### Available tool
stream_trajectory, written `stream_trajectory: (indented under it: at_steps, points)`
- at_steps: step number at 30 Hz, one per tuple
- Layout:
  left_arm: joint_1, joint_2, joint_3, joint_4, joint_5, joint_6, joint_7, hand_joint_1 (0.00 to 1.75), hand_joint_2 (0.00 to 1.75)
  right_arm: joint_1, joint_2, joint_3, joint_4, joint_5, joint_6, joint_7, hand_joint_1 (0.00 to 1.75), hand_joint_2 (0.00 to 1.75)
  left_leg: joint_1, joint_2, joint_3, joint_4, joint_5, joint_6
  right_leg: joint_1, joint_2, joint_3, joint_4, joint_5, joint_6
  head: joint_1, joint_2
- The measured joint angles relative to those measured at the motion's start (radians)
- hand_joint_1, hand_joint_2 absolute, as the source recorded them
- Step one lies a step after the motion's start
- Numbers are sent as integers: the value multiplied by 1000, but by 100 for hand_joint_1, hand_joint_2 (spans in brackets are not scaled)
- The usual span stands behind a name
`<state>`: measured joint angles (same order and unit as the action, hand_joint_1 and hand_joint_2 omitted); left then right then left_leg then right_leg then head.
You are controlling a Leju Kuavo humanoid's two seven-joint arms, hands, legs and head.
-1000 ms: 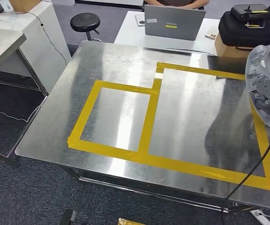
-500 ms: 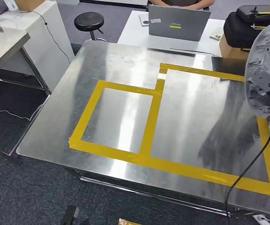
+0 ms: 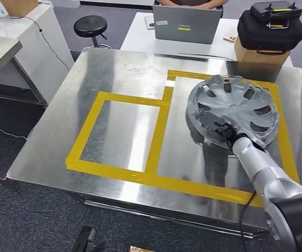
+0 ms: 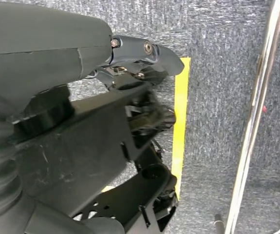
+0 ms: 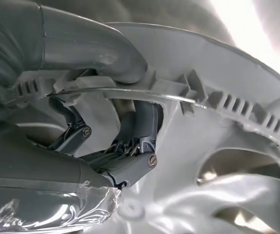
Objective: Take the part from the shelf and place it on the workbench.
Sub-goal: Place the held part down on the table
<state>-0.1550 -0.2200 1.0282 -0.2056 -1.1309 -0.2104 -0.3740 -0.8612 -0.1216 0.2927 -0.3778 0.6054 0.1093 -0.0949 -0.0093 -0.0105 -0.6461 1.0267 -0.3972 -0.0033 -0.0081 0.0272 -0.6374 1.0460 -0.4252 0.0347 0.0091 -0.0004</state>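
The right hand (image 3: 223, 132) grips the grey wheel cover (image 3: 236, 107) by its near rim, its fingers (image 5: 138, 141) hooked through an opening while the thumb presses the outer edge. The cover hangs tilted over the steel table (image 3: 113, 73), above the larger yellow tape rectangle (image 3: 188, 185). The left hand (image 4: 141, 122) hangs toward the carpet; whether its fingers are spread or curled cannot be told.

grey hubcap (image 3: 236, 105), yellow tape (image 3: 157, 178), silver workbench (image 3: 117, 68)

No text, brand or number is readable except "Lenovo" on the laptop lid. The laptop (image 3: 184, 23) carries a yellow sticker (image 3: 184, 29) and a white sticker (image 3: 162, 23), but the print on both is too small to read.
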Motion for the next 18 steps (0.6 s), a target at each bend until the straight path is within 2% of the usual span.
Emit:
stream_trajectory:
  at_steps: [2, 4, 6, 8, 9, 10, 11, 13, 14, 15, 18]
  points:
    - [-2, -3, -2, 0, 0, 1, 3, 0, 175, 6, 39, 10, 10, 6, -5, -2, 175, 175, 2, 0, 9, -18, -5, -1, 1, 1, 2, -5, 0, 8, 0, 0]
    - [-2, -4, -4, 0, 0, 1, 4, 0, 175, 8, 63, 16, 19, 8, -6, -3, 175, 175, 6, -1, 16, -27, -1, 4, 2, -4, 0, 4, -12, 17, 1, 0]
    - [-2, -6, -5, 0, -1, 1, 4, 0, 175, 10, 79, 20, 28, 7, -3, -5, 175, 175, 10, -1, 20, -32, 1, 10, 1, -12, -35, 84, -60, 24, 4, 0]
    - [0, -6, -6, 0, -1, 1, 4, 0, 175, 10, 89, 23, 36, 7, -1, -7, 175, 175, 10, -1, 21, -32, 0, 13, 1, -16, -96, 215, -118, 30, 5, 0]
    - [1, -6, -6, 0, -1, 1, 4, 0, 175, 10, 92, 25, 40, 7, -1, -8, 175, 175, 10, -2, 21, -32, 0, 13, 1, -16, -117, 257, -128, 32, 5, 0]
    - [2, -5, -7, 0, -1, 1, 4, 0, 175, 10, 94, 26, 42, 7, -1, -8, 175, 175, 10, -2, 23, -32, 0, 13, 1, -17, -120, 264, -120, 33, 5, 0]
    - [2, -6, -7, 0, -1, 1, 4, 0, 175, 9, 96, 28, 44, 7, 0, -8, 175, 175, 10, -3, 25, -31, -1, 12, 0, -17, -103, 228, -94, 33, 5, 0]
    - [2, -6, -8, 0, -1, 1, 5, 0, 175, 5, 101, 29, 46, 8, 1, -10, 175, 175, 8, -3, 28, -30, -4, 7, 0, -19, -33, 94, -31, 31, 5, 0]
    - [2, -6, -9, 0, 0, 1, 5, 0, 175, 2, 106, 31, 46, 9, 2, -12, 175, 175, 7, -3, 28, -28, -5, 3, 0, -18, -3, 36, -12, 26, 4, 0]
    - [2, -6, -11, 0, 0, 1, 5, 0, 175, 0, 111, 33, 47, 10, 3, -14, 175, 175, 5, -3, 28, -27, -5, -2, 1, -17, 15, 2, -4, 21, 3, 0]
    - [2, -6, -14, 0, 2, 0, 6, 0, 175, -7, 126, 38, 49, 14, 9, -22, 175, 175, 7, -3, 28, -27, -5, -17, 4, -15, 24, -14, -2, 0, 0, 0]
